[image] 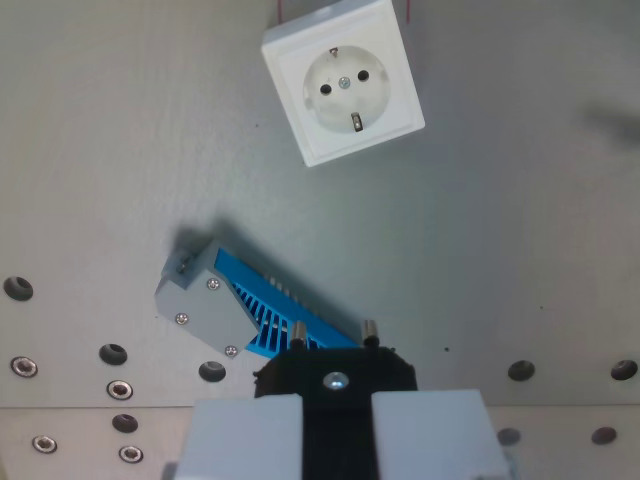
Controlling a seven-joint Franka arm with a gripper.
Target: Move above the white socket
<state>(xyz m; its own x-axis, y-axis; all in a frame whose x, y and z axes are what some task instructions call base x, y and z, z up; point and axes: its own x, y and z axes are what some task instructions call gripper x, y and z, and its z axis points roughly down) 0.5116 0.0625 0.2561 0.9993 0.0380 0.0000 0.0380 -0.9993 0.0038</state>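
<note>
Wrist view: white socket (343, 81) lies well above the fingers (245, 440), apart.

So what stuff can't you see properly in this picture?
- Gripper: cut off by the wrist view's bottom edge; only the pale fingers around a black plug show.
- Blue and grey part: its lower right end is hidden behind the plug.
- Dark smudge at the right edge: too blurred to identify.
- White socket: slightly cut off by the top edge.

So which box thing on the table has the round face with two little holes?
The white socket near the top. The grey and blue part lower down has ribs and screws, no round face.
</note>
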